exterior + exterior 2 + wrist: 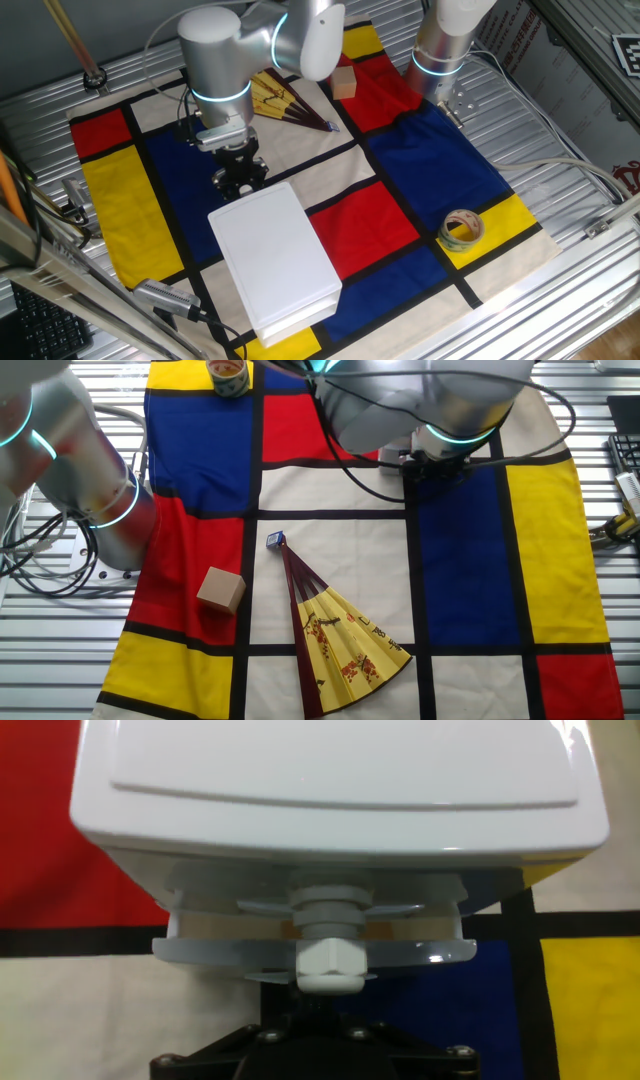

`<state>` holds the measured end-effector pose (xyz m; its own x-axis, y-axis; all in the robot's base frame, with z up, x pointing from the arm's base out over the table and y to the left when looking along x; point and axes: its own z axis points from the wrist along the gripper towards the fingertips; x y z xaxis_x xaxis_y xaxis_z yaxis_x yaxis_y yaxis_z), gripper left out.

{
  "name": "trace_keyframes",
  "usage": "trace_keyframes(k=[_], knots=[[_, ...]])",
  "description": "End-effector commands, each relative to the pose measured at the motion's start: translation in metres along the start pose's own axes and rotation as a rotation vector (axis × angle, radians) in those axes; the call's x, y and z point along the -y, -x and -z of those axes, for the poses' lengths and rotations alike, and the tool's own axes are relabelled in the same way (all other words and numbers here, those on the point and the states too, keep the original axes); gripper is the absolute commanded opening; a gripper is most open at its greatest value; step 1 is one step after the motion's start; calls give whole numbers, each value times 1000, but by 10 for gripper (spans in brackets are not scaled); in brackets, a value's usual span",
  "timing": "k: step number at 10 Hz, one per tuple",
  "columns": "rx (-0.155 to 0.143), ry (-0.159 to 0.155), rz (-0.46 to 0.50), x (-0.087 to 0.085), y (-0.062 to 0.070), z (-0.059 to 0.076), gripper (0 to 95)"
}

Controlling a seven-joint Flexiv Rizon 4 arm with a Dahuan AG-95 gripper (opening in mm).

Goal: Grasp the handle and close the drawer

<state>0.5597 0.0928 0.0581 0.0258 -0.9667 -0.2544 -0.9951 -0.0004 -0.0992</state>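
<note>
Showing plain white just ahead of the black claw (240,180): box (275,258), drawer (312,952) and knob (327,967). Lying beneath the claw, a cloth (430,170) checked in red, blue, yellow and cream blocks with black lines. Behind the claw, a yellow fan (345,645) with dark red ribs and red flowers. Beside the fan, a tan cube (221,590).

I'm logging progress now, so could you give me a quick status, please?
Gripper at the handle, grip unclear. Drawer slightly open. Nothing blocking.

Chinese characters on the fan and on a carton at the edge.
</note>
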Motion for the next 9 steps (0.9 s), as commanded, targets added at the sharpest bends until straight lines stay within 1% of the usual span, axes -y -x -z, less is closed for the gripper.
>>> trace_keyframes(k=[1, 3, 5, 8, 9], knots=[[2, 3, -1, 0, 0, 0, 0], [-7, 2, -1, 0, 0, 0, 0], [-5, 2, -4, 0, 0, 0, 0], [-12, 3, -8, -1, 0, 0, 0], [-33, -2, -20, -1, 1, 0, 0]])
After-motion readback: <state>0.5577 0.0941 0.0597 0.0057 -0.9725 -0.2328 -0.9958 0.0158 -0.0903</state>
